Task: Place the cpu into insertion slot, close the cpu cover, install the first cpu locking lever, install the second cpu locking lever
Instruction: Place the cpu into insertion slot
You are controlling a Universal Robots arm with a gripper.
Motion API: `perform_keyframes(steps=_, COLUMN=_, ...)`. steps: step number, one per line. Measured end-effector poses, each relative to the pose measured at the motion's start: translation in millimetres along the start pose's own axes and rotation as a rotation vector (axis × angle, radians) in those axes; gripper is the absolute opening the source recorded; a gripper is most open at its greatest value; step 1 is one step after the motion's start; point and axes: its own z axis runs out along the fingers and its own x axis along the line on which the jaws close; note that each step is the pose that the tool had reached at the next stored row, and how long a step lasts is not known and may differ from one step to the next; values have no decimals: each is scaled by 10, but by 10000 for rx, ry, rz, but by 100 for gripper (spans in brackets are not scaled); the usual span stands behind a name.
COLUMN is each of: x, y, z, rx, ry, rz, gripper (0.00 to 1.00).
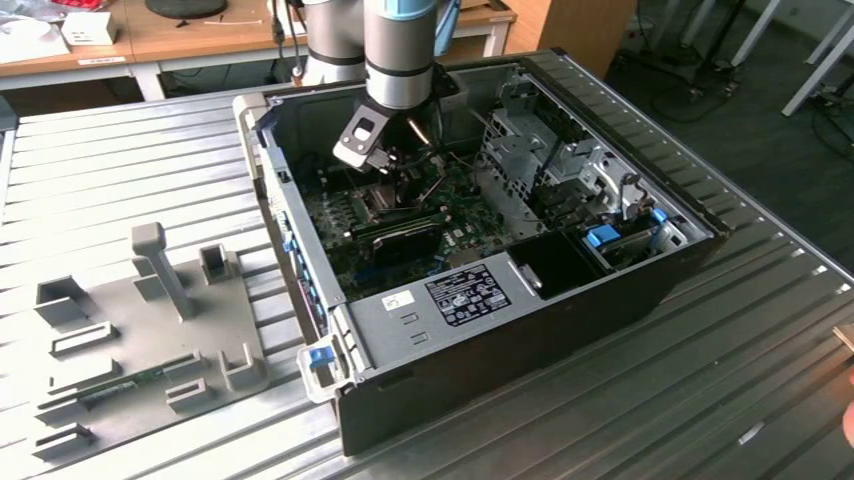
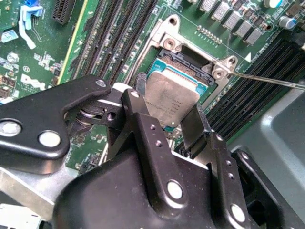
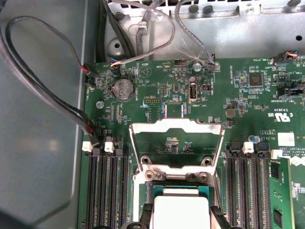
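Access: insertion slot (image 2: 187, 59) is uncovered, with the cpu cover (image 3: 176, 143) swung open at one edge. Space directly over it is taken by the gripper (image 2: 167, 109), clamped on the cpu (image 2: 172, 93). Two sides are flanked by memory slots (image 3: 107, 186). Loose cables (image 3: 86, 123) are draped beside the case wall (image 3: 38, 171).
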Motion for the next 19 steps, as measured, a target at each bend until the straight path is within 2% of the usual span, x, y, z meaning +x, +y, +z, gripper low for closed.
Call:
perform_keyframes(steps=2, x=3, y=-11, z=1, rx=-4, ry=21, rz=-12, gripper=54)
perform_keyframes(steps=10, x=9, y=-31, z=18, rx=-48, ry=34, rz=-208, gripper=54)
perform_keyframes(steps=15, x=10, y=-36, z=19, rx=-55, ry=37, rz=-203, gripper=54)
perform_keyframes(steps=19, x=9, y=-50, z=26, rx=-103, ry=24, rz=-21, gripper=54)
